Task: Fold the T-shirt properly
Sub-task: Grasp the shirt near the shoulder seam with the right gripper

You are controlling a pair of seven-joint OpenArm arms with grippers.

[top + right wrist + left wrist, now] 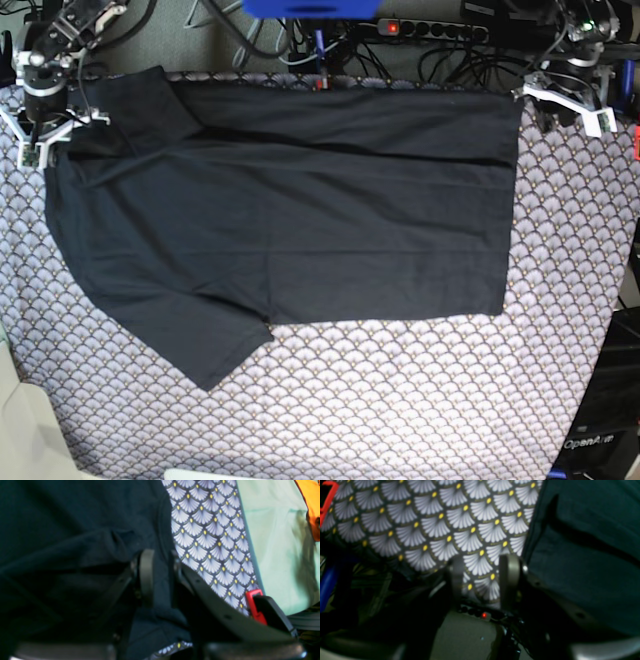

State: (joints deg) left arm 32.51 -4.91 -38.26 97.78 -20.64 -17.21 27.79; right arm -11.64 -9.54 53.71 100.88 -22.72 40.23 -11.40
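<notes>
The black T-shirt (pixel 300 200) lies spread flat on the grey scallop-patterned cloth (pixel 400 400), one sleeve pointing toward the front left. At the shirt's back left corner, my right gripper (pixel 45 125) hovers partly open above the cloth; in the right wrist view the black cloth (pixel 62 542) shows below, between the fingers of the gripper (pixel 162 575). My left gripper (pixel 570 105) hovers open just off the shirt's back right corner. In the left wrist view the gripper (pixel 482 582) has only patterned cloth (pixel 432 517) between its fingers, with the shirt (pixel 582 555) to the right.
A power strip (pixel 430 28) with a red light and tangled cables lie behind the table's back edge. A blue object (pixel 310 8) hangs at the top centre. Mint green cloth (pixel 275 542) and an orange item (pixel 312 505) lie beyond the patterned cloth's edge.
</notes>
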